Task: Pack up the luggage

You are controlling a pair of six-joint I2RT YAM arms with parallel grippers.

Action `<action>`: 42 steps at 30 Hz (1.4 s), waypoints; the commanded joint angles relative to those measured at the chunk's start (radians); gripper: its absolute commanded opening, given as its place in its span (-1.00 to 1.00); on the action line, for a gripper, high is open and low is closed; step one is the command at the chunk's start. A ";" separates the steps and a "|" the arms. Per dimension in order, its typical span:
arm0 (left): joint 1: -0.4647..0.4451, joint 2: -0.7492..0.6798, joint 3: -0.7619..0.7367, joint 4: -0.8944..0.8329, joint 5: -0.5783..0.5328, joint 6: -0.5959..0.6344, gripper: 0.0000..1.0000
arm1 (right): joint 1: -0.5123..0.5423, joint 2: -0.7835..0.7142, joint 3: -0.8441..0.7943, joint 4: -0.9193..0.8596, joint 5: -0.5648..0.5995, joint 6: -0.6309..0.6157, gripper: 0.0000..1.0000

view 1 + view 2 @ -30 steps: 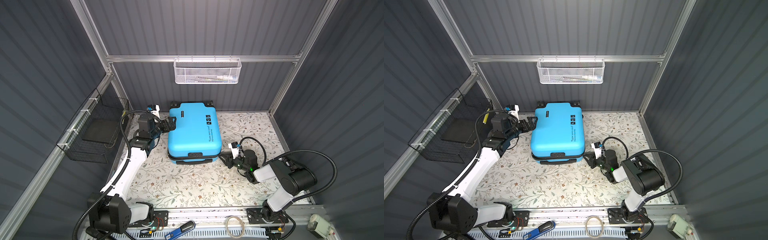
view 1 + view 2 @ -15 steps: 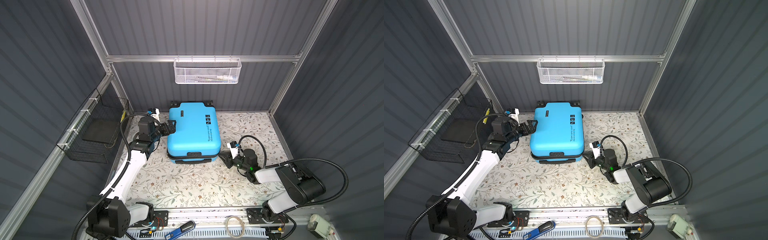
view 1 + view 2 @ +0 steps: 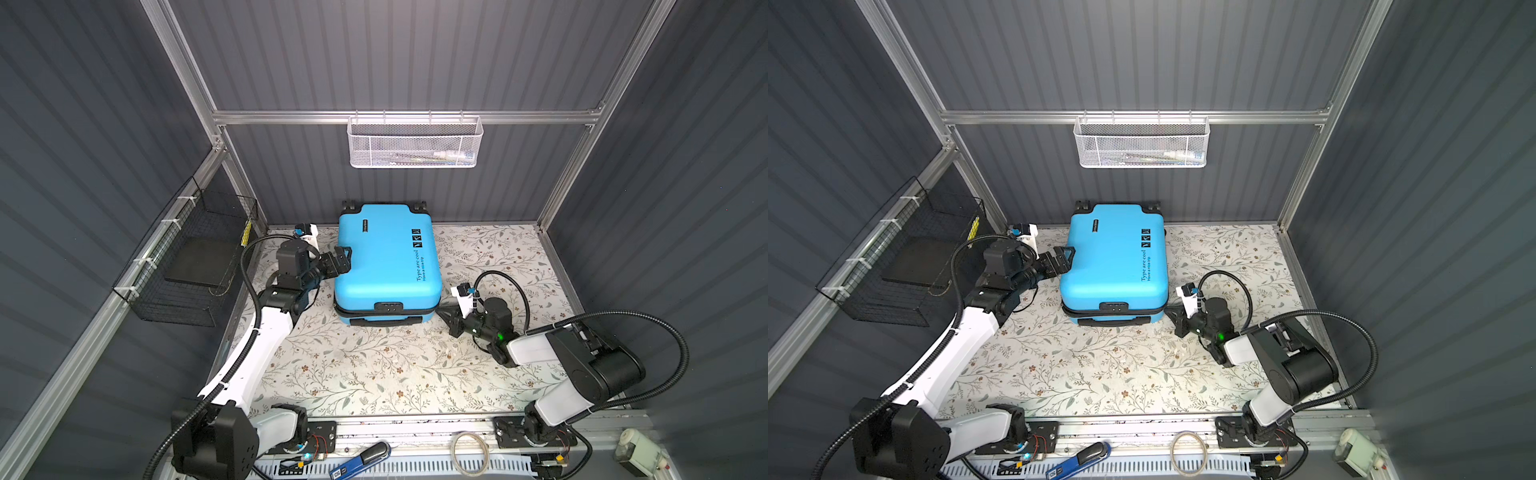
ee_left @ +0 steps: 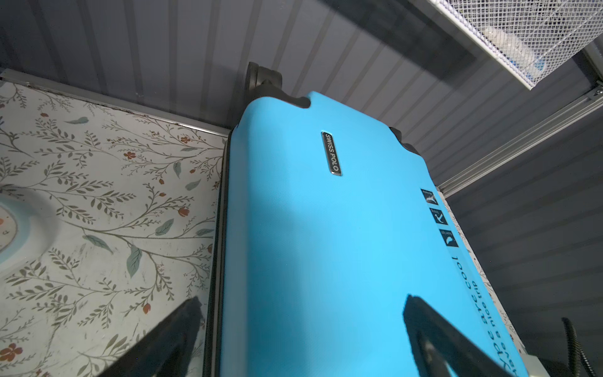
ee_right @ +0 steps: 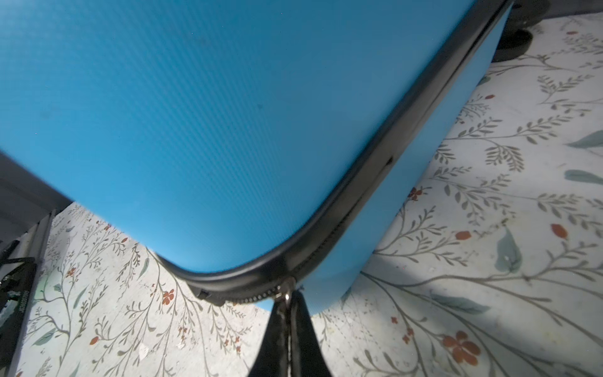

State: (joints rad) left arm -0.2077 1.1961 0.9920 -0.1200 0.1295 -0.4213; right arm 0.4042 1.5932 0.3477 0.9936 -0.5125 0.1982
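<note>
We've got the luggage (image 3: 386,259) lying flat at centre frame on the floral mat (image 3: 374,374). It's a glossy blue hard shell, finely ribbed, with rounded corners. The left gripper (image 3: 341,259) is spread wide astride its left edge. At lower right, the right gripper (image 5: 288,313) is pressed together, pinching the metal zipper pull (image 5: 286,292). Those jaws have closed within the last second, and the left gripper has slid slightly down-frame.

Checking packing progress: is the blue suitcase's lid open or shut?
Shut: the luggage lies flat, both blue shells meeting along the black zipper seam. How far it is zipped, cannot tell.
</note>
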 commanded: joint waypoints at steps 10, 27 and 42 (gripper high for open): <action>0.004 -0.223 -0.224 -0.080 -0.215 -0.099 0.99 | 0.006 0.005 0.025 -0.027 0.077 -0.001 -1.00; -0.002 -0.286 -0.518 0.081 -0.125 -0.126 0.87 | -0.087 0.028 0.112 -0.104 0.114 0.052 -1.00; -0.016 -0.140 -0.647 0.511 0.023 0.193 0.84 | -0.108 0.027 0.124 -0.115 0.102 0.053 -1.00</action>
State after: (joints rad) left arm -0.2211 1.0473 0.3759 0.2710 0.0952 -0.3401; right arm 0.3061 1.6115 0.4458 0.8829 -0.4366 0.2466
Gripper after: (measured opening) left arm 0.919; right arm 0.048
